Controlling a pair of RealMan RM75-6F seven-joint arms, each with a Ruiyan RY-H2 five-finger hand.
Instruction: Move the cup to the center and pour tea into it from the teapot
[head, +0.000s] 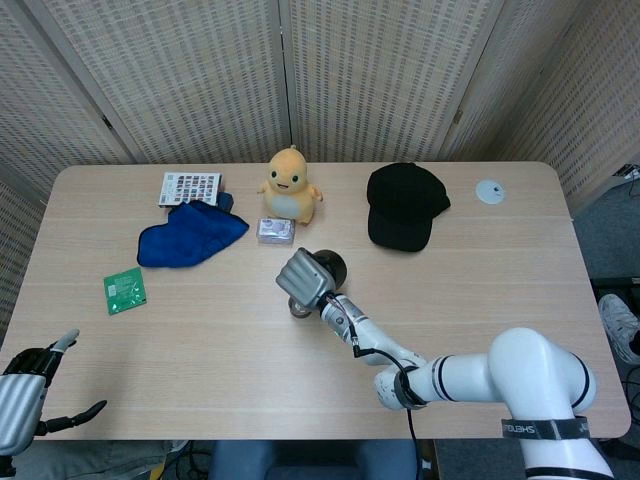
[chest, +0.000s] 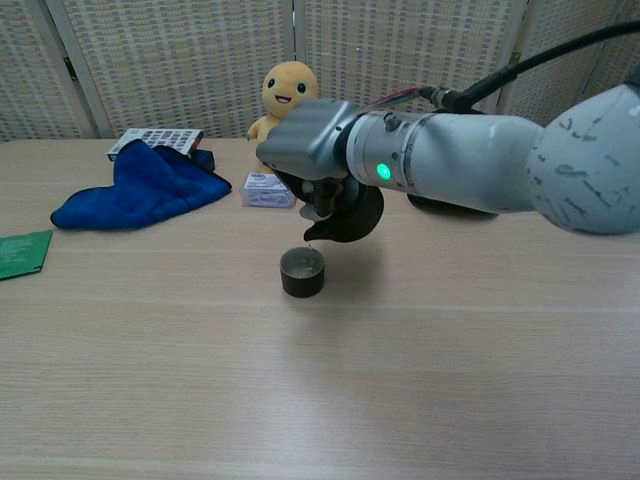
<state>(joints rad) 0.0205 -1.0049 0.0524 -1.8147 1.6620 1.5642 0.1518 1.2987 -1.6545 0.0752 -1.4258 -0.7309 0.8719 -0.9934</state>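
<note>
Mid-table on the pale wooden table (chest: 480, 330), our right hand (chest: 305, 140) grips the black round teapot (chest: 350, 215) above the small dark cup (chest: 301, 272); our left hand (head: 25, 395) hangs open off the near left corner.

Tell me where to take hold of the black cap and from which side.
Grip the black cap by its crown, coming from above and the robot's right. It lies dome-up on the table, so the rounded crown stands proud while the brim lies low against the wood. The right side is open; the right hand, holding the teapot, occupies the centre.
</note>
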